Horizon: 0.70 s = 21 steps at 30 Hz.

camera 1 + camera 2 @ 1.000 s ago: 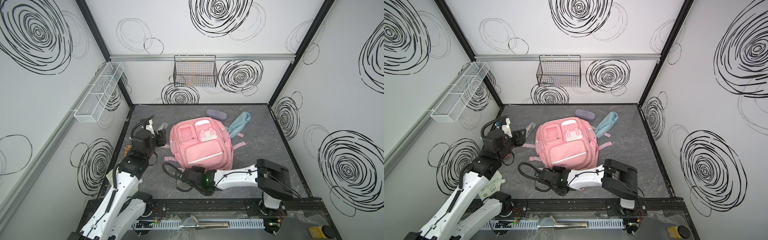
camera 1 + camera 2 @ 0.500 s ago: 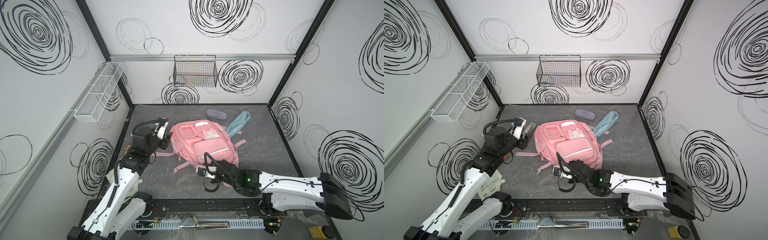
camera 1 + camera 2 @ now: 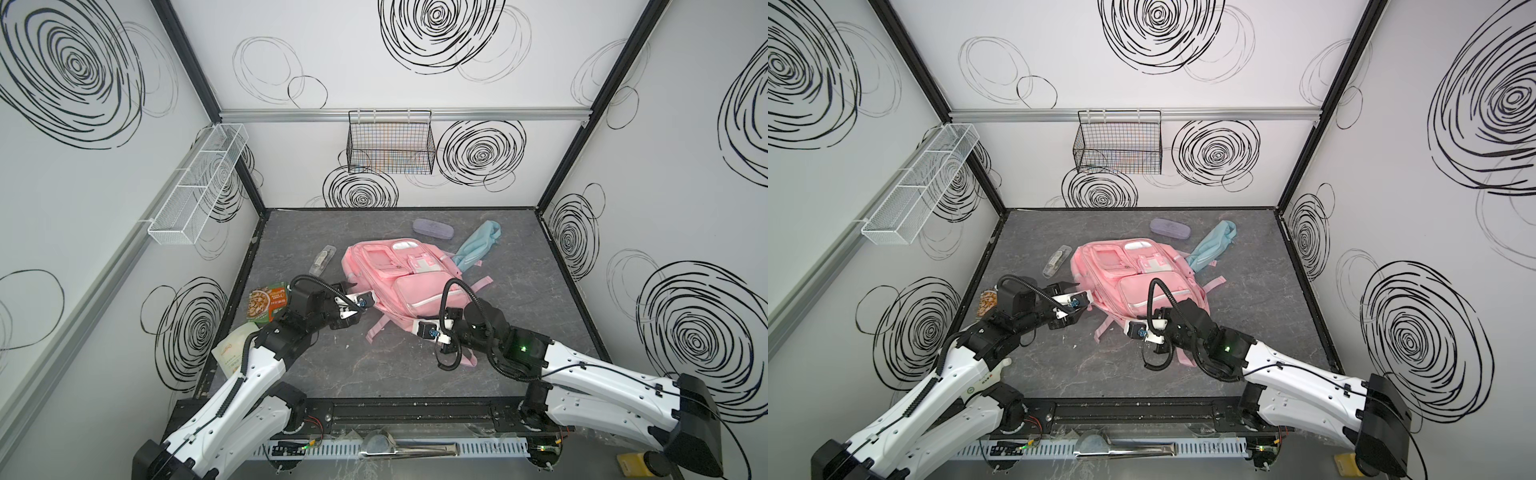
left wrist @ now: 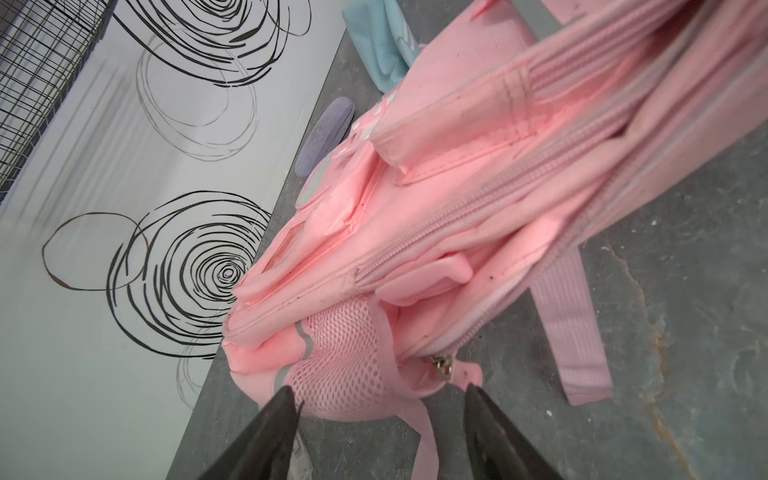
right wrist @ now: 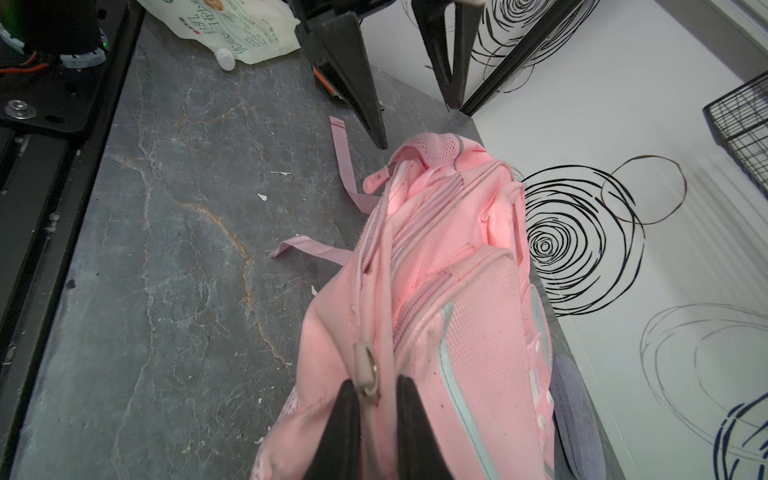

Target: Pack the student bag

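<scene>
The student bag (image 3: 399,280) (image 3: 1136,276) is a pink backpack lying front up mid-table. My right gripper (image 5: 376,384) is shut on the zipper pull (image 5: 365,370) at the bag's near edge; in both top views it (image 3: 415,328) (image 3: 1128,328) sits at the bag's front corner. My left gripper (image 4: 379,388) is open, its fingertips (image 4: 286,392) either side of the bag's mesh side pocket (image 4: 345,357). A second zipper pull (image 4: 442,365) lies just ahead of it, untouched. In both top views that gripper (image 3: 353,301) (image 3: 1077,301) is at the bag's near-left corner.
A purple case (image 3: 432,227) and a light-blue pouch (image 3: 478,245) lie behind the bag. A clear packet (image 3: 323,259), a green-orange snack packet (image 3: 268,305) and a white pouch (image 3: 235,353) lie at the left. A wire basket (image 3: 390,143) hangs on the back wall.
My right gripper has moved right along the bag's near edge, still shut, and the bag has turned. My left gripper has come down to the bag's near-left corner and opened wider.
</scene>
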Available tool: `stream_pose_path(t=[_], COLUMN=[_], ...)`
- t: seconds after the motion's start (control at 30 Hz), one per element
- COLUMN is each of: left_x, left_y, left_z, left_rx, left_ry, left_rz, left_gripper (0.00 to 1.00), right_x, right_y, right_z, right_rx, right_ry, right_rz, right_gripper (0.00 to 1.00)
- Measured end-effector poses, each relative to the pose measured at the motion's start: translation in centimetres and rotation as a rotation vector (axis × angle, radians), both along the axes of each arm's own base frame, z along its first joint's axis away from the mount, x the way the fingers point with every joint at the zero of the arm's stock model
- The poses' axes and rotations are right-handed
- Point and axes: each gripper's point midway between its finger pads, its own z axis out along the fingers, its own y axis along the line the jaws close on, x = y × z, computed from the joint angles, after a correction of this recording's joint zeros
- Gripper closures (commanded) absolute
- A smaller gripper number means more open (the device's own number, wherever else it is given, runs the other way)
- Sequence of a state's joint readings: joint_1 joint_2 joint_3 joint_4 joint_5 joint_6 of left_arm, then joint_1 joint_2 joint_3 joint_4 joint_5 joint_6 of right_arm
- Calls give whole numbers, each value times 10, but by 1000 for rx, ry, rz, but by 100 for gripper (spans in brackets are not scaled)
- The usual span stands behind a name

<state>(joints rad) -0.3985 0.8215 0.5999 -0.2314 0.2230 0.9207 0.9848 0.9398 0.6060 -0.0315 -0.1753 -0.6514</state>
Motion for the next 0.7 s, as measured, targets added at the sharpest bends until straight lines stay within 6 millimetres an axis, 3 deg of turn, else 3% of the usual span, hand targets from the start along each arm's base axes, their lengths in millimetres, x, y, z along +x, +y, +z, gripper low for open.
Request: stream_pose_path(t=[0.13, 0.2, 0.3, 0.7], left_x=[1, 0, -1, 1], left_y=[1, 1, -1, -9], left_z=[9, 13, 12, -5], left_rx=[33, 53, 79, 166], left_ry=[-76, -111, -127, -72], left_rz=[-24, -45, -76, -168], left_gripper=[33, 16, 11, 25], right_x=[0, -1, -2, -6], right_y=[-2, -2, -1, -10], right_z=[4, 7, 13, 38], right_rx=[2, 10, 21, 98], right_ry=[7, 11, 17, 25], right_rz=[13, 23, 38, 69], right_gripper=[100, 100, 100, 100])
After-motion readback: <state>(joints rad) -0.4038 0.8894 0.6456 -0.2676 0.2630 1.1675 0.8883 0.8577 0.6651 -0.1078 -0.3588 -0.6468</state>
